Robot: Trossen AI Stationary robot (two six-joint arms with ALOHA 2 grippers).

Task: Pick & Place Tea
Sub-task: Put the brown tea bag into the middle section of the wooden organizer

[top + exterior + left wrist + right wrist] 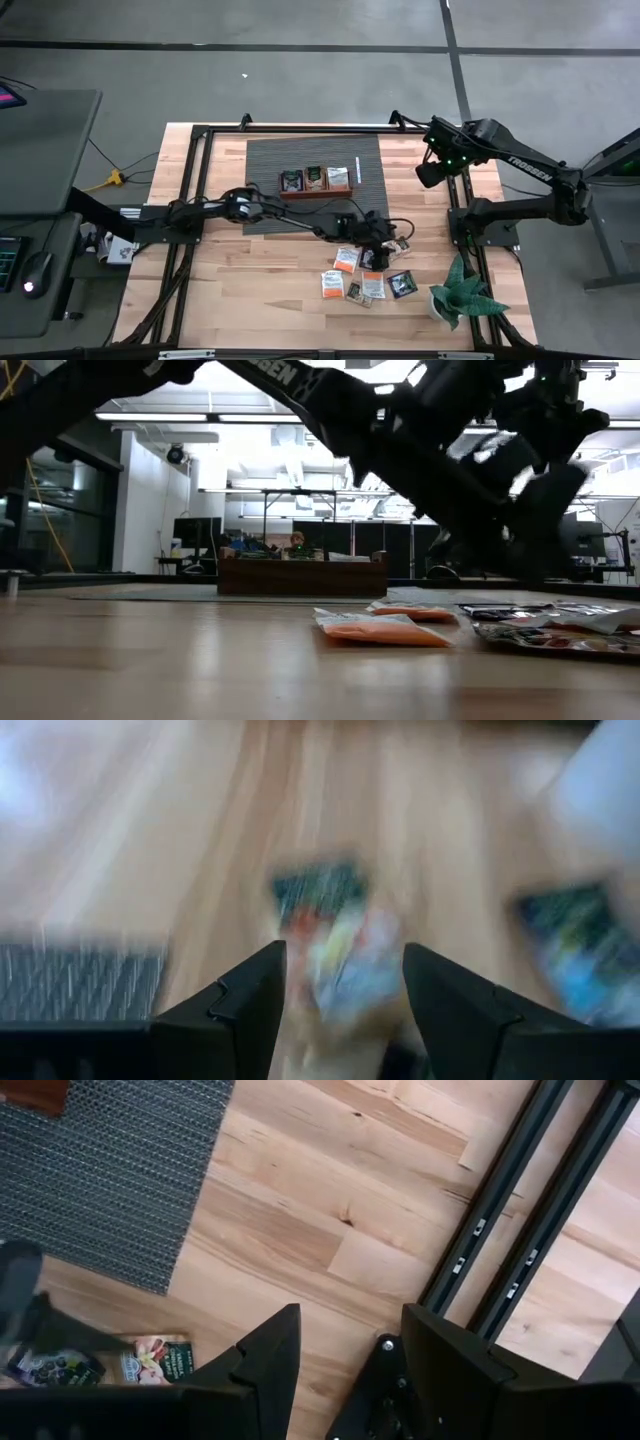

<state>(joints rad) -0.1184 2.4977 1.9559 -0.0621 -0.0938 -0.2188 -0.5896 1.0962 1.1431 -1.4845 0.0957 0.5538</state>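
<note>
Several tea sachets (372, 285) lie flat on the wooden table, near its front right; orange ones (385, 628) show in the low view. My left gripper (378, 240) reaches slanting down over the far side of that pile, open. A dark sachet with a colourful print (335, 935) shows blurred between its fingers (250, 1000); I see no touch. The wooden tray (315, 181) stands on the grey mat (270, 170), with sachets standing in its compartments. My right gripper (345, 1335) is open and points down above the table's far right (435, 168), with nothing between its fingers.
A potted plant (458, 298) stands at the front right corner. Black frame rails (500, 1230) run along the table's sides, close under the right gripper. A dark sachet (160, 1360) lies beside the mat's corner. Bare wood lies left of the pile.
</note>
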